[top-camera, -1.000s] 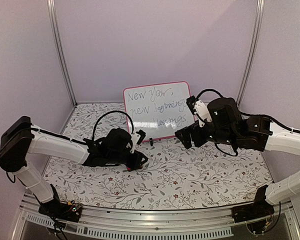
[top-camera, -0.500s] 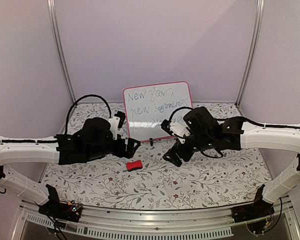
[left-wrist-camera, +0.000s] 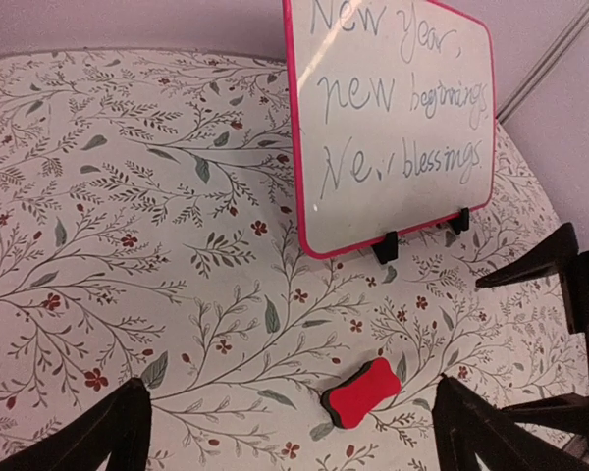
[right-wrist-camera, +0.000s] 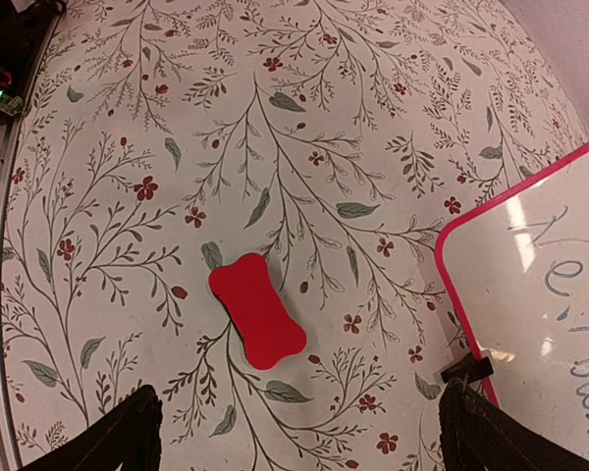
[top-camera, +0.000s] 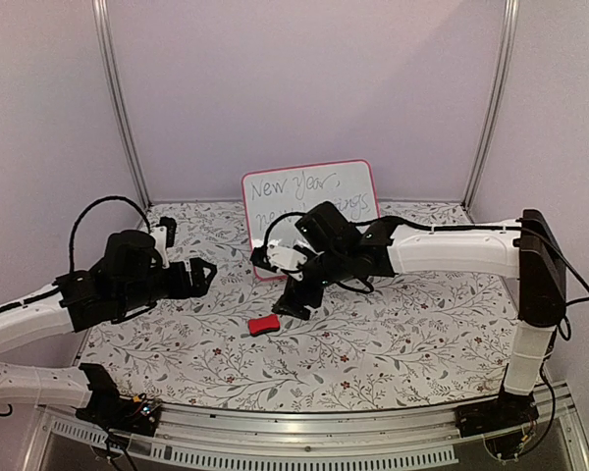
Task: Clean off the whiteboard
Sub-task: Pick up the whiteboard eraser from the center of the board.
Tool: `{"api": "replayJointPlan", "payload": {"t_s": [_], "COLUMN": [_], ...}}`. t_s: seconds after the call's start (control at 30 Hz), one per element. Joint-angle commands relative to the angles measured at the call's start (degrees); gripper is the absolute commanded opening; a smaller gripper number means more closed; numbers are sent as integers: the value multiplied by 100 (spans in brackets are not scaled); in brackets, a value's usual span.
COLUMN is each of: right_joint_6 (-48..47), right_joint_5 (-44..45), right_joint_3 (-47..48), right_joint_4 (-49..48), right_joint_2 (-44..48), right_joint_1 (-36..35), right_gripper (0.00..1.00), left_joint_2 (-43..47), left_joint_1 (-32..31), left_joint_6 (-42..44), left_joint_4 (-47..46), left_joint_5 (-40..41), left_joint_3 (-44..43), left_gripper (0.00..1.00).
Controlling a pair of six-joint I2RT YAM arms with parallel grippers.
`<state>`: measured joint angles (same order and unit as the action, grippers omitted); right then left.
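Whiteboard (left-wrist-camera: 393,128) stands upright bearing handwriting, red eraser (left-wrist-camera: 361,391) lying just before it.

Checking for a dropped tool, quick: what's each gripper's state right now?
Left gripper: open, holding nothing.
Right gripper: open, holding nothing; the red eraser lies on the table.

Top view high and far, left wrist low facing whiteboard (left-wrist-camera: 393,128), right wrist close and downward, all sharing eraser (left-wrist-camera: 361,392).

The whiteboard (top-camera: 309,191) stands at the back of the table (top-camera: 402,343), and the eraser (top-camera: 264,325) lies before it. The left gripper (top-camera: 208,277) hangs left of the eraser, the right gripper (top-camera: 273,285) over it.
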<state>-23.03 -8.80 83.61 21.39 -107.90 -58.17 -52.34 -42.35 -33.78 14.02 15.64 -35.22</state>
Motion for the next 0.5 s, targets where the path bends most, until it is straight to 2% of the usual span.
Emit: {"api": "replayJointPlan", "payload": {"t_s": [0.0, 0.17, 0.23, 0.47], "right_joint_6": [-851, -1210, -1311, -1466], "right_joint_5": [-409, -509, -531, -920], "right_joint_3": [572, 1122, 1209, 1332], "right_joint_4": [17, 182, 194, 226], "right_joint_2": [-538, -1177, -1387, -1775], "right_joint_1": [-108, -142, -142, -187], "right_gripper": [97, 93, 89, 84], "left_joint_2": [234, 365, 424, 648], "left_joint_1": [110, 112, 120, 128], "left_joint_6": [-255, -343, -347, -444], "left_joint_4": [314, 463, 475, 463], "left_joint_5": [-149, -175, -215, -243], "left_joint_3": [164, 257, 300, 441], "left_gripper": [100, 100, 100, 100]}}
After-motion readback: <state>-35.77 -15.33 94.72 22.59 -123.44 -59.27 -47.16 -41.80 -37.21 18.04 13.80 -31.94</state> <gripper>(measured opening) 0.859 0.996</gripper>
